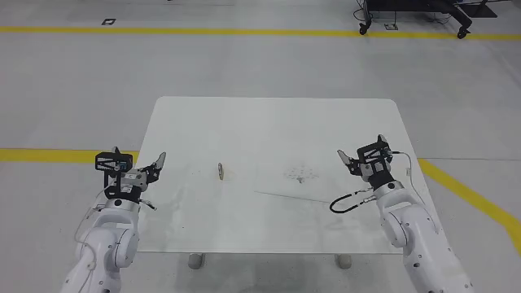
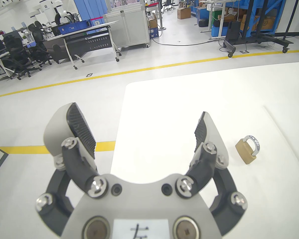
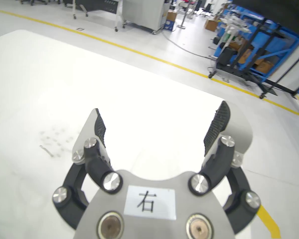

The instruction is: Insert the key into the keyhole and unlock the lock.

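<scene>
Brass padlock (image 2: 245, 151) lies on the white tabletop (image 1: 269, 122), left of centre. The left jaws hang spread and empty at the tabletop's left edge. The right jaws, likewise spread with nothing between them, hover over the right side. Near them, among faint smudges (image 3: 55, 135), is a thin pale sliver, probably the key (image 3: 46, 150), though it is too small to be sure.

Padlock and key lie well apart and neither is grasped, so the task appears to be at its very start. A sound first step would have the right jaws pinch the key by its head, leaving the blade free. The left jaws would then clamp the padlock's body with the keyhole facing the key. Which way the keyhole points cannot be told.

Both items sit well in from every edge, and the open middle of the tabletop offers ample room to bring them together.
</scene>
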